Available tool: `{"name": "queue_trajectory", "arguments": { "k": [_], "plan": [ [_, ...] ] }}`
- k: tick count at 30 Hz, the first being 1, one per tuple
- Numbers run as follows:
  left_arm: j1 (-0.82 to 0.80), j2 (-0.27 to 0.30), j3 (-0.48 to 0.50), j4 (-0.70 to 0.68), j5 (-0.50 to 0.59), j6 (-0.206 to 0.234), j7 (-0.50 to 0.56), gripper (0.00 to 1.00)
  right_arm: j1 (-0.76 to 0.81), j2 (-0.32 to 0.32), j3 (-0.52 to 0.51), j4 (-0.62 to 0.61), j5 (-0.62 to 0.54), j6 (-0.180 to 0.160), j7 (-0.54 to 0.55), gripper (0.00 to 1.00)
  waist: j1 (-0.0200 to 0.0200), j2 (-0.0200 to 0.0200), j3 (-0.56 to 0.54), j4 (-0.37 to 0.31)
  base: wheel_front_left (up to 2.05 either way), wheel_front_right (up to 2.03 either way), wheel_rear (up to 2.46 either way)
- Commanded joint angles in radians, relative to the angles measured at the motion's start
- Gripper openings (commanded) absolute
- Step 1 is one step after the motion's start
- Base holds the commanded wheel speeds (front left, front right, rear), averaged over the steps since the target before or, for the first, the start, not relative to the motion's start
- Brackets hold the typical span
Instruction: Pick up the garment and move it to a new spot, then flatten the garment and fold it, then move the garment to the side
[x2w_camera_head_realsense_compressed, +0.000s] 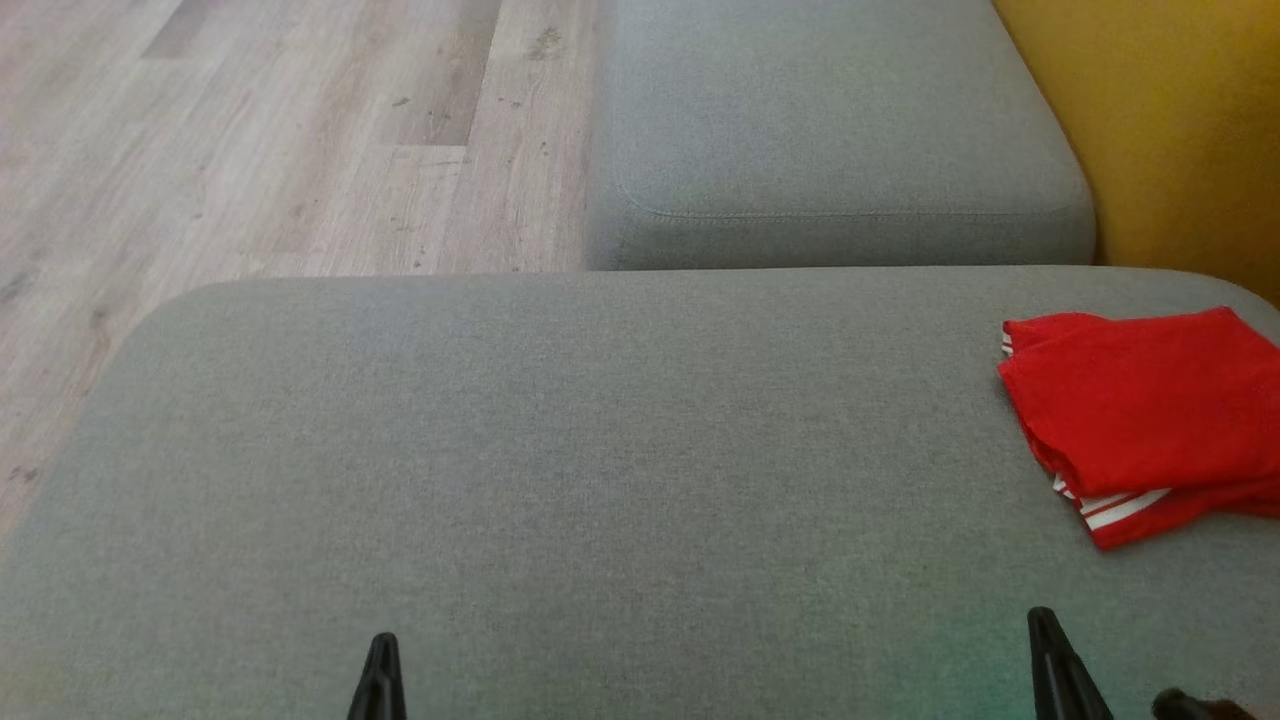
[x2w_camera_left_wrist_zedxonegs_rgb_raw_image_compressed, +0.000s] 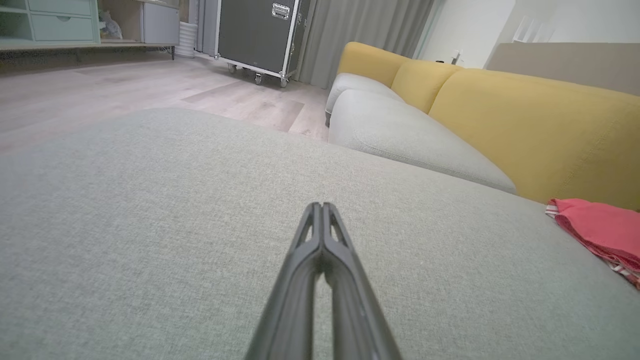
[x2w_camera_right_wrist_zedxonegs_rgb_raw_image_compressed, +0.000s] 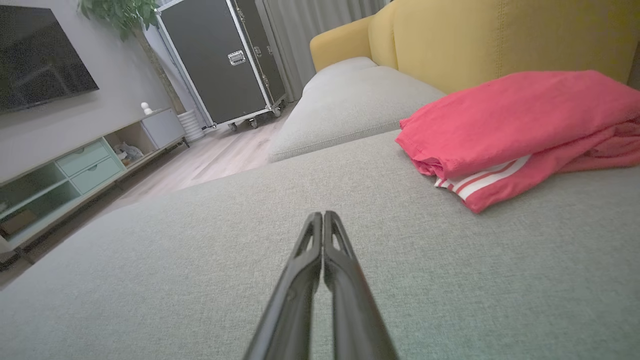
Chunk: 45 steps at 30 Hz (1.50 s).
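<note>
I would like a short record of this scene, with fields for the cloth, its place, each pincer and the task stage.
item: red garment with white stripes, folded
place: right end of the gray seat, near the yellow backrest
left pincer: shut, empty, far from the cloth
right pincer: shut, empty, nearer the cloth, not touching
task stage: cloth lies folded at the side
</note>
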Motion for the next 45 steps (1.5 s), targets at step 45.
{"name": "queue_trajectory", "arguments": {
  "k": [45],
  "plan": [
    [-0.186, 0.02, 0.123, 0.014, -0.576, -0.083, 0.119, 0.0, -0.211, -0.023, -0.043, 0.023, 0.59, 0.0, 0.123, 0.0, 0.0, -0.0001, 0.065, -0.038, 0.0, 0.0, 0.0]
  ]
}}
